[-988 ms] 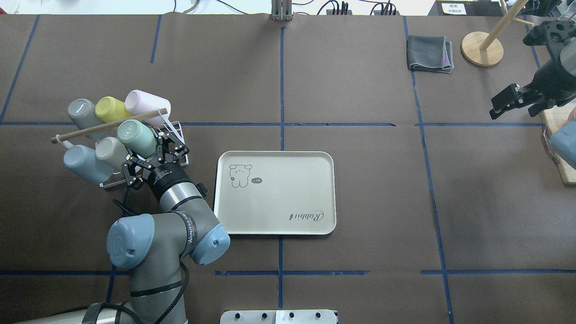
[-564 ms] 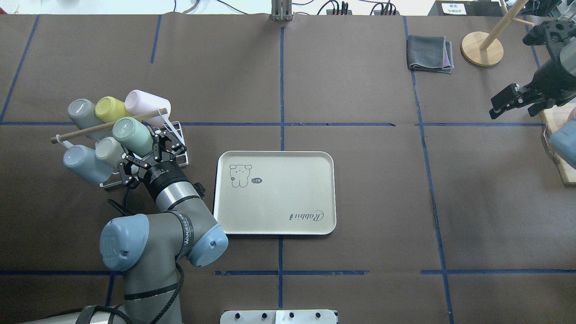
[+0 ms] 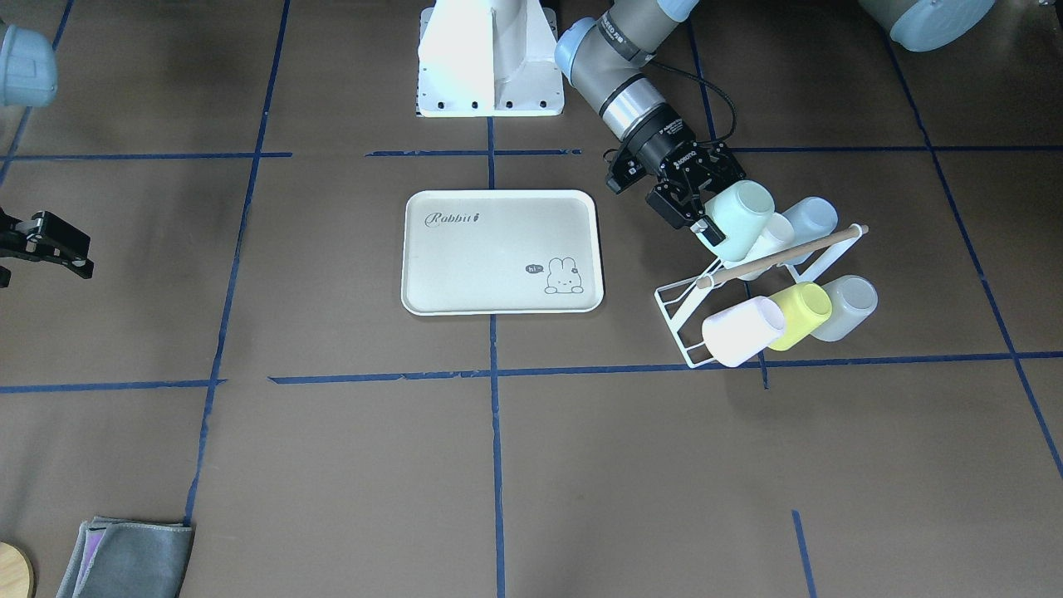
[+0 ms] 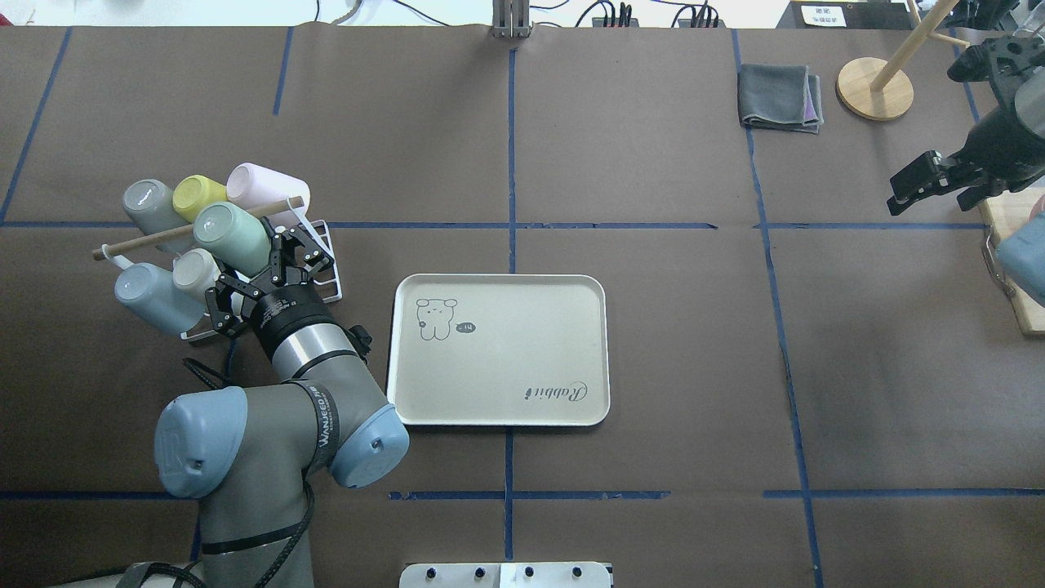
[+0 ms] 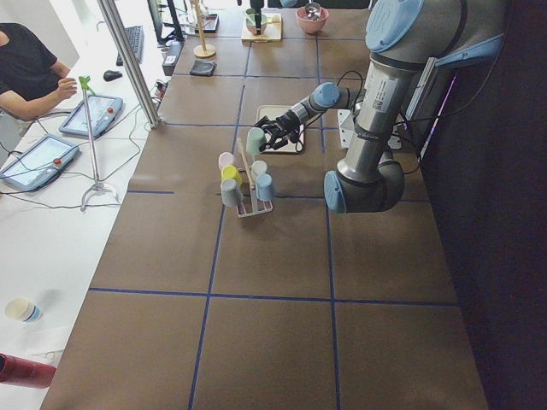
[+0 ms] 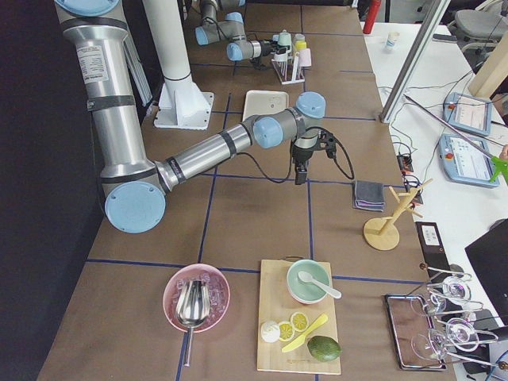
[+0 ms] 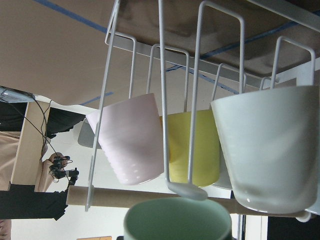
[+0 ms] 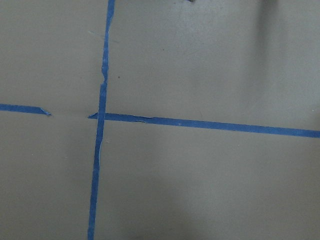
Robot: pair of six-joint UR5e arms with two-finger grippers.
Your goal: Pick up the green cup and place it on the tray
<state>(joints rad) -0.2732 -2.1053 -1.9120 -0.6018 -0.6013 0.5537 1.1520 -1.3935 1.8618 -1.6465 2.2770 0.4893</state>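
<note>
The pale mint-green cup (image 4: 231,237) is held on its side over the white wire cup rack (image 4: 328,263), its bottom toward the wooden dowel. My left gripper (image 4: 273,260) is shut on its rim end; the front view shows the cup (image 3: 741,218) in the gripper (image 3: 704,218), above the rack's other cups. Its rim shows at the bottom of the left wrist view (image 7: 177,221). The cream tray (image 4: 506,367) with the bunny drawing lies flat and bare just right of the rack. My right gripper (image 4: 922,186) hangs open and empty at the far right.
The rack holds pink (image 4: 260,184), yellow-green (image 4: 198,194), grey (image 4: 145,200), pale blue (image 4: 151,296) and white (image 4: 196,273) cups under a wooden dowel (image 4: 163,235). A folded grey cloth (image 4: 780,98) and a wooden stand (image 4: 875,88) sit at the back right.
My left gripper, with the green cup in it, has moved up over the rack. The arm's elbow swung left. The right arm is still.
</note>
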